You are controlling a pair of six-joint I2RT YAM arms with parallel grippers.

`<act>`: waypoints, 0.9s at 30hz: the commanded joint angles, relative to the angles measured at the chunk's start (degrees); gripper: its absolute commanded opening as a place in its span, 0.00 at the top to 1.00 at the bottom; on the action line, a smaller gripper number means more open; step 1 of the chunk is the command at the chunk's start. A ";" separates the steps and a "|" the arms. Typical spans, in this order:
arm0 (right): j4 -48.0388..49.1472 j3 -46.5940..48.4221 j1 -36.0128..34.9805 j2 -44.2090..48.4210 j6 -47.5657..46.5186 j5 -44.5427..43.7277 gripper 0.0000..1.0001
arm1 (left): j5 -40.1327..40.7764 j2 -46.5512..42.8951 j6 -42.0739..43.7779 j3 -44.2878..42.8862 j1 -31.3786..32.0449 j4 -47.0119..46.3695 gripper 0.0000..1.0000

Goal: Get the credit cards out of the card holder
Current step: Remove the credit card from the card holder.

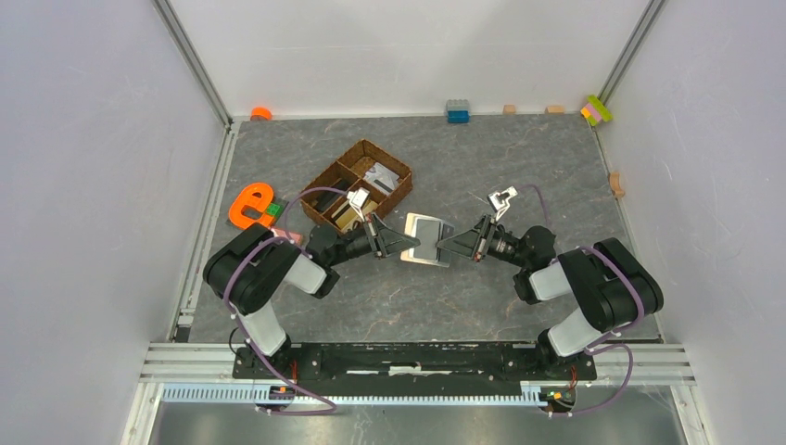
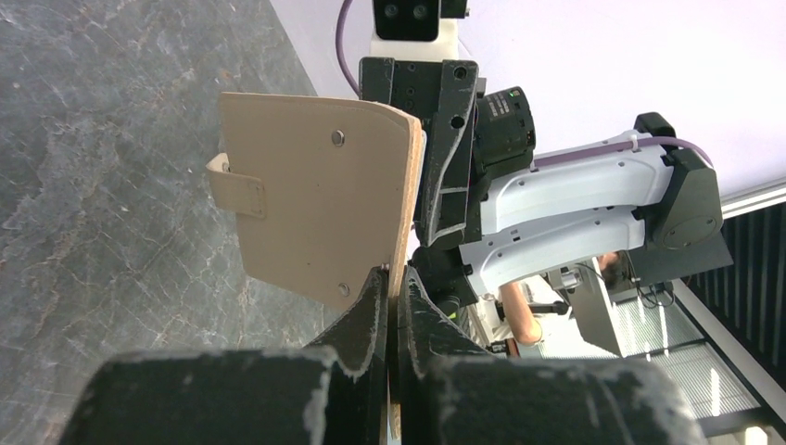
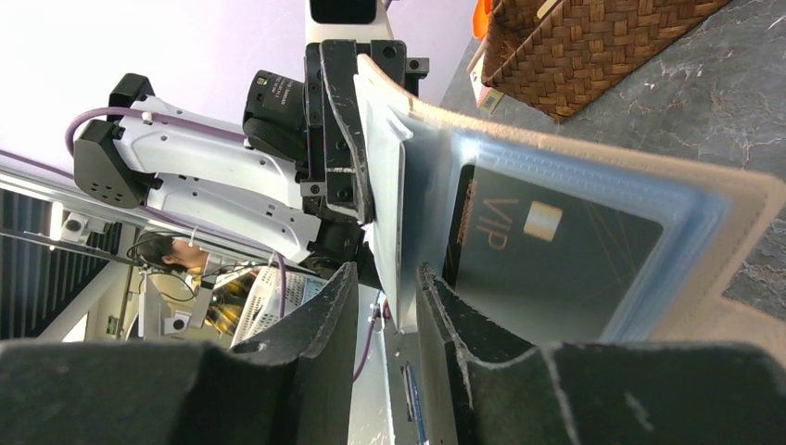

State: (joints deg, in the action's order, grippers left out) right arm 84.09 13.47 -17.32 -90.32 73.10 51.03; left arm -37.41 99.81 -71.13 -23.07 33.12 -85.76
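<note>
Top view: card holder (image 1: 425, 239) held off the table (image 1: 556, 176) between both pincers.
Left pincer (image 1: 384, 238): clamped on its left edge.
Right pincer (image 1: 449, 244): part open around its right edge.

One beige card holder (image 1: 425, 239) just right of the wicker basket (image 1: 357, 184), one dark VIP card (image 3: 547, 255) inside; one orange letter toy (image 1: 248, 205) left of it; two grippers.

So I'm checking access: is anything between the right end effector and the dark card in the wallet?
Yes: the dark card sits behind a clear sleeve of the wallet, which the right end effector is not yet gripping.
</note>
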 commanded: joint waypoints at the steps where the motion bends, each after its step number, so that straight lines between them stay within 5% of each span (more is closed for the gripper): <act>1: 13.74 1.49 -1.23 1.01 -2.11 0.13 0.66 | -0.03 -0.10 -1.53 -1.61 1.36 -3.37 0.98; 13: 22.89 0.51 -1.84 0.88 3.39 0.64 0.98 | 0.76 0.46 -2.14 -1.14 0.60 -3.37 0.98; 27: 18.25 -1.09 0.86 2.06 -0.48 -0.09 1.00 | 0.76 -2.51 -1.46 1.54 -2.08 -3.39 0.98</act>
State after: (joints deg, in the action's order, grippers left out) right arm 84.09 13.45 -18.48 -90.17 75.96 50.76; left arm -37.89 99.53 -72.18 -22.61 33.43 -85.80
